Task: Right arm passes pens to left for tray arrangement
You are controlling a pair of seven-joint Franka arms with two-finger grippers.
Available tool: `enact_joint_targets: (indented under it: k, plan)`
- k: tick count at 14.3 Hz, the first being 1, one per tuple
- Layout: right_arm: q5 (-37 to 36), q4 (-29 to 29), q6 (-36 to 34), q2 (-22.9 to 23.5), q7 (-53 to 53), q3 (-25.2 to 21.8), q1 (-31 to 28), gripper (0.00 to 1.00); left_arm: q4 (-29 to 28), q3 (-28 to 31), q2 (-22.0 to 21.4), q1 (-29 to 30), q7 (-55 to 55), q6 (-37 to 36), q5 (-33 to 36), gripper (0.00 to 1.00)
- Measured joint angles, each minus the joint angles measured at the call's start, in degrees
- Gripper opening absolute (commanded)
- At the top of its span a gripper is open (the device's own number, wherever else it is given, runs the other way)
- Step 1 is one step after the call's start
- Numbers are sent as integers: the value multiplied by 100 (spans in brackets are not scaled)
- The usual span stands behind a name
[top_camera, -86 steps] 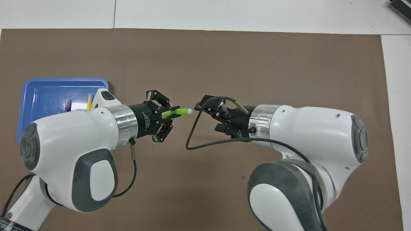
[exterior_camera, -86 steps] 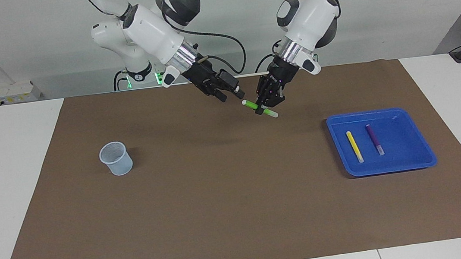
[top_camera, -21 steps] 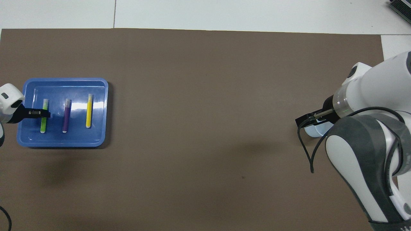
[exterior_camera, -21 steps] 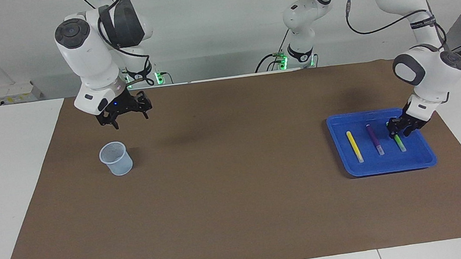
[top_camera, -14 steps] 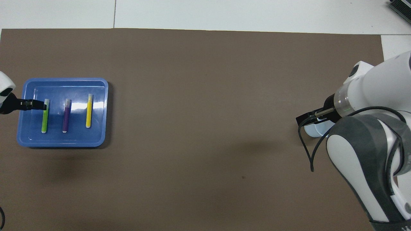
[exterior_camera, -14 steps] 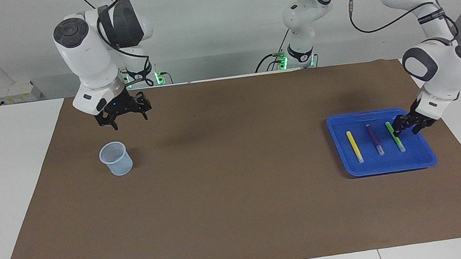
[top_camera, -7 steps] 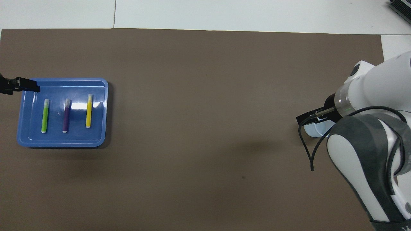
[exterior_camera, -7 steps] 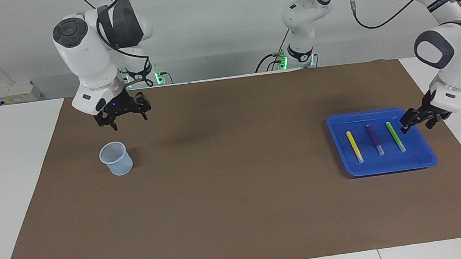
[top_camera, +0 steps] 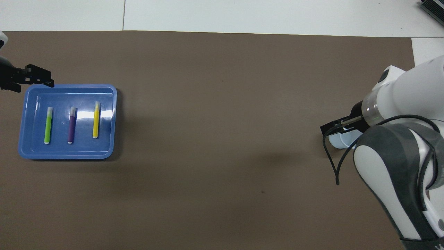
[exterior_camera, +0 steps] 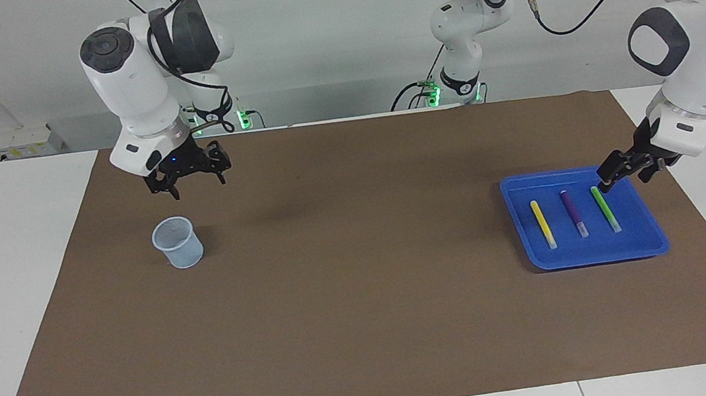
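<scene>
The blue tray lies toward the left arm's end of the table. Three pens rest in it side by side and apart: yellow, purple and green. My left gripper hangs open and empty above the tray's outer edge, high over the table and clear of the green pen. My right gripper waits open and empty in the air above the mesh cup.
A pale blue mesh cup stands upright on the brown mat toward the right arm's end. A black cable loops from the right wrist. White table shows around the mat.
My left gripper has let go of the green pen, opened, and now hangs high above the tray's outer edge. The green pen stays lying in the tray. The right arm has moved outward and a little down.
</scene>
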Motion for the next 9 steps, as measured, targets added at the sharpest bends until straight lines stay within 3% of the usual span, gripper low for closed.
enact_joint_targets:
  k: [4,9]
  plan:
    - [0,0,0,0,0,0,-10,100,307,-1,-66,-320,-343,-331,99,100]
    - [0,0,0,0,0,0,-14,100,372,-44,-612,-349,-348,-688,99,100]
